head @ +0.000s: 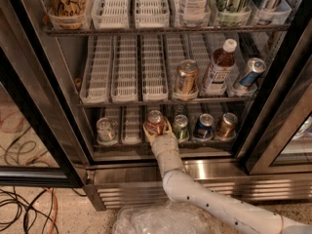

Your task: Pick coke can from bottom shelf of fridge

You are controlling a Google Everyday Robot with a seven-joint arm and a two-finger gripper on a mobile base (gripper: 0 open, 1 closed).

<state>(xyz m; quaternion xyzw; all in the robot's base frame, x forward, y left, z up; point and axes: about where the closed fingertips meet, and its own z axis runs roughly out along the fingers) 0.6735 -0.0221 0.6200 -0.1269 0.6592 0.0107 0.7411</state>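
The coke can (155, 121), red with a silver top, is upright just above a lane tray near the front of the bottom shelf (131, 149) of the fridge (126, 191). My gripper (157, 130) reaches in from below on the white arm (195, 194), with a finger on each side of the can, tight against it. The can is lifted slightly off the shelf.
On the same shelf stand a silver can (105, 129) to the left and a green can (181, 126), a dark blue can (203, 126) and a bronze can (226, 125) to the right. The shelf above holds a gold can (186, 77), a bottle (218, 65) and a tilted blue can (248, 72). The open black door frame (34, 126) is at the left, with cables (24, 204) on the floor.
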